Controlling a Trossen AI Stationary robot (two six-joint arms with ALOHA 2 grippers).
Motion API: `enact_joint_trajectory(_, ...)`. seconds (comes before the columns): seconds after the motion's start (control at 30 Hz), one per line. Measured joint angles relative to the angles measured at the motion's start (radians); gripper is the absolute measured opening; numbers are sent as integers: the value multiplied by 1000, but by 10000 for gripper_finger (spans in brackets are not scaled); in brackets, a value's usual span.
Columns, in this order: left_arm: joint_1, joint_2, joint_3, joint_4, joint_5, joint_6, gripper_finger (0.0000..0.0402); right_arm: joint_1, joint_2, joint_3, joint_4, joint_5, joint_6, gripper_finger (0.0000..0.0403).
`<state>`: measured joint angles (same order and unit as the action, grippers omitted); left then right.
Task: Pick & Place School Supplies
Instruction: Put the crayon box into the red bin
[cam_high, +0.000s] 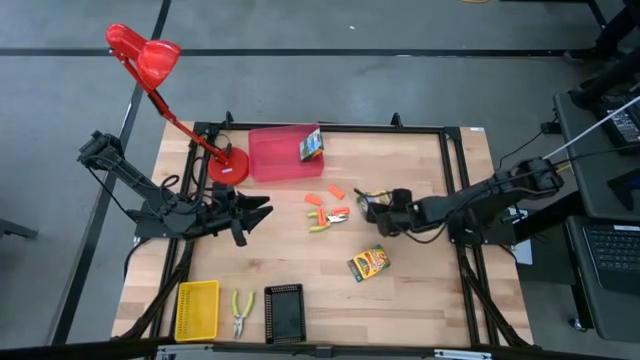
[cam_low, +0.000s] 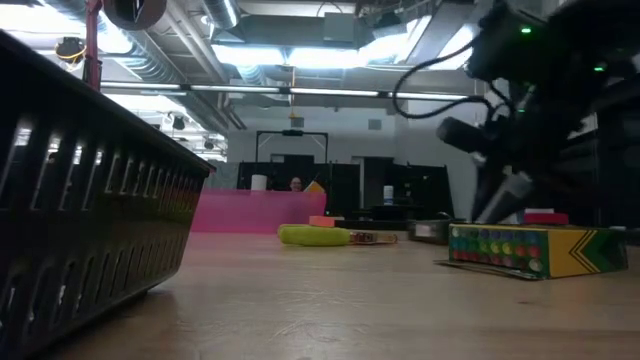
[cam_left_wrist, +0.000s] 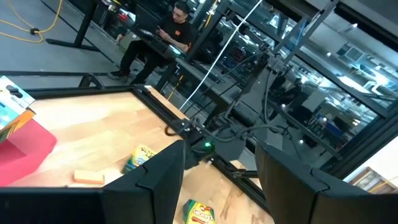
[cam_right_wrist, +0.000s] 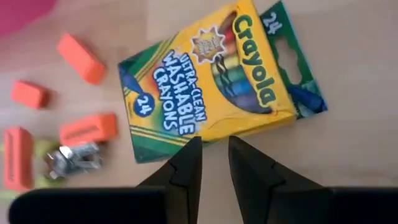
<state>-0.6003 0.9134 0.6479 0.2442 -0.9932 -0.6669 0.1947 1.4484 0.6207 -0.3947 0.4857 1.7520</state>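
Note:
A green-and-yellow crayon box (cam_right_wrist: 205, 81) lies face up on the wooden table. My right gripper (cam_right_wrist: 215, 149) slants down at its long edge, fingers a little apart with bare wood between them; in the high view it is right of centre (cam_high: 372, 208). Several orange erasers (cam_high: 320, 205) and a yellow-green-handled tool (cam_high: 325, 225) lie just left of it. A second box (cam_high: 368, 264) lies flat nearer the front. A third (cam_high: 312, 147) sits at the right end of the pink tray (cam_high: 275, 155). My left gripper (cam_high: 258, 212) is open and level over the table's left part. My right gripper's fingertips (cam_right_wrist: 194, 149) reach the crayon box's long edge (cam_right_wrist: 214, 134), coming slanting down from the table's right. The box lies flat on the table. I cannot tell whether the tips touch it.
The red desk lamp (cam_high: 150, 60) stands with its base (cam_high: 228, 168) at the back left. At the front left are a yellow tray (cam_high: 197, 308), another yellow-green-handled tool (cam_high: 240, 312) and a black tray (cam_high: 284, 313). A person (cam_left_wrist: 168, 31) sits beyond the table.

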Motion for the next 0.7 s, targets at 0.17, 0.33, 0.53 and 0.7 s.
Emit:
enact_joint_trajectory(0.17, 0, 0, 0, 16, 0, 1, 194, -22, 4, 74, 19, 5, -107, 84)
enact_joint_trajectory(0.33, 0, 0, 0, 19, 0, 1, 194, 2, 7, 195, 42, 62, -243, 84)
enact_joint_trajectory(0.53, 0, 0, 0, 20, -1, 0, 194, -63, 42, 224, 39, 37, -277, 84)
enact_joint_trajectory(0.7, 1, 0, 0, 22, -15, -5, 194, -115, 97, 224, 47, -86, -313, 84)
